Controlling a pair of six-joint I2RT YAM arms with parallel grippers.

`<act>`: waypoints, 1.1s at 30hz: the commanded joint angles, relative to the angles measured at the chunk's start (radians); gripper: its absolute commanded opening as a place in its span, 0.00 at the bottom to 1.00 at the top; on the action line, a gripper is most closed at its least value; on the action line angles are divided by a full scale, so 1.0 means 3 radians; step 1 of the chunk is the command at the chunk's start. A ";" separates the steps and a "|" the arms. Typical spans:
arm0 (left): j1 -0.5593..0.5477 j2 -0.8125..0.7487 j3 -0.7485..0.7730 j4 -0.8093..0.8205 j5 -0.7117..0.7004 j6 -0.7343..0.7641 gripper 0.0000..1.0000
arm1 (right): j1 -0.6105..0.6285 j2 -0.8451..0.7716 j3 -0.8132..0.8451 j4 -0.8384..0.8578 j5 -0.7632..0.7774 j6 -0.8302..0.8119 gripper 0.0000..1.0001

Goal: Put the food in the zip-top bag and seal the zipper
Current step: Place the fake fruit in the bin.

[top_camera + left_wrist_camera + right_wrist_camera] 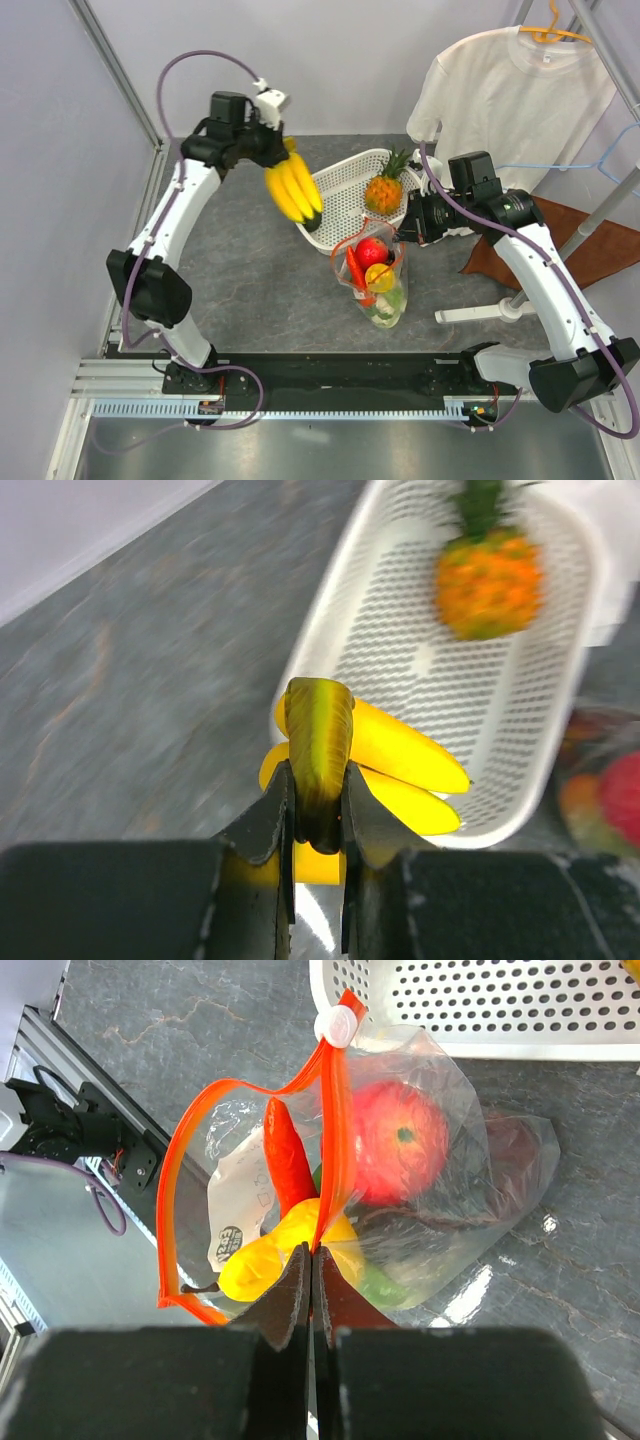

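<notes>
**Zip-top bag (380, 292) part loaded, mouth wide open**

So the food (374, 262) in it right now: a red round fruit (398, 1140), a red chili (288, 1155), a yellow piece (265, 1260), plus something green underneath that I can't make out. The bag sits on the tabletop (250, 280) just in front of the white basket (345, 195), between the two arms. The zipper (335, 1130) is not sealed. Its red-orange strip bows out into a loop, with the white end piece (335, 1026) at the basket end.

The right claw (311, 1265) is pinched tight on that strip at the right side of the mouth, holding it up. The left claw (318, 815) is clamped narrow on the stem end of a bunch of bananas (292, 190), held off the tabletop by the basket's left rim.

A pineapple (383, 188) lies in the basket. A white T-shirt (510, 90) hangs at the back right.
</notes>
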 commanded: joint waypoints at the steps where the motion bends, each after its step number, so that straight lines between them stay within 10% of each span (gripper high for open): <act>1: -0.0411 0.0373 0.0332 0.0118 0.0235 -0.0281 0.02 | -0.0015 -0.0084 -0.0006 0.0129 -0.0049 0.0017 0.00; 8: -0.0524 0.0926 0.0301 0.0389 0.0665 -0.0486 0.06 | -0.0015 -0.0120 -0.0042 0.0124 -0.0023 0.0022 0.00; 13: -0.0483 0.0978 0.0316 0.0344 0.0624 -0.0450 0.73 | -0.0015 -0.0130 -0.0072 0.0155 -0.0044 0.0052 0.00; 15: -0.0391 0.0825 0.0301 0.0308 0.0680 -0.0485 0.81 | -0.0015 -0.0140 -0.0067 0.0165 -0.0039 0.0047 0.00; 22: -0.0181 -0.0243 -0.0291 0.0215 0.1257 -0.0853 0.84 | -0.0015 -0.0222 -0.0144 0.0282 -0.0023 0.0149 0.00; 33: -0.1055 -0.0955 -0.1182 0.0246 0.1156 -0.1033 0.90 | -0.0020 -0.0324 -0.0425 0.0697 -0.0167 0.0390 0.00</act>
